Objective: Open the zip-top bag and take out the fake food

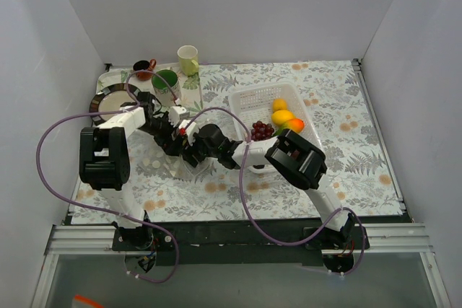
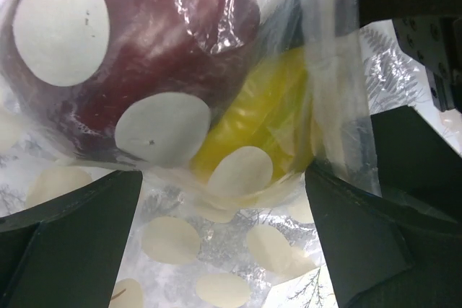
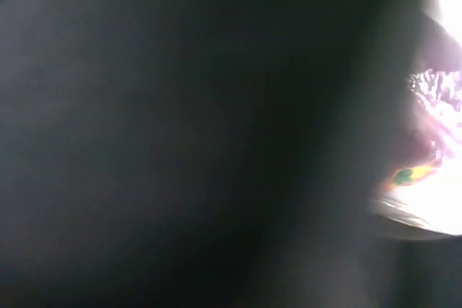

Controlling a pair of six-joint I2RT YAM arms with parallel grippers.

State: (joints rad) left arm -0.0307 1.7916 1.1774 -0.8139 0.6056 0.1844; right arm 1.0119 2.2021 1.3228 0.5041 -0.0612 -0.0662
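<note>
The zip-top bag, clear with white dots, fills the left wrist view. Inside it I see fake food: a dark red fruit and a yellow piece. My left gripper is open, its fingers wide on either side of the bag's film below the fruit. In the top view both arms meet over the bag at table centre, the left gripper beside the right gripper. The right wrist view is almost all dark, so that gripper's jaws are hidden.
A white perforated basket at centre right holds purple grapes, yellow fruits and an orange piece. A green mug, a pale cup, a small red cup and a plate stand back left.
</note>
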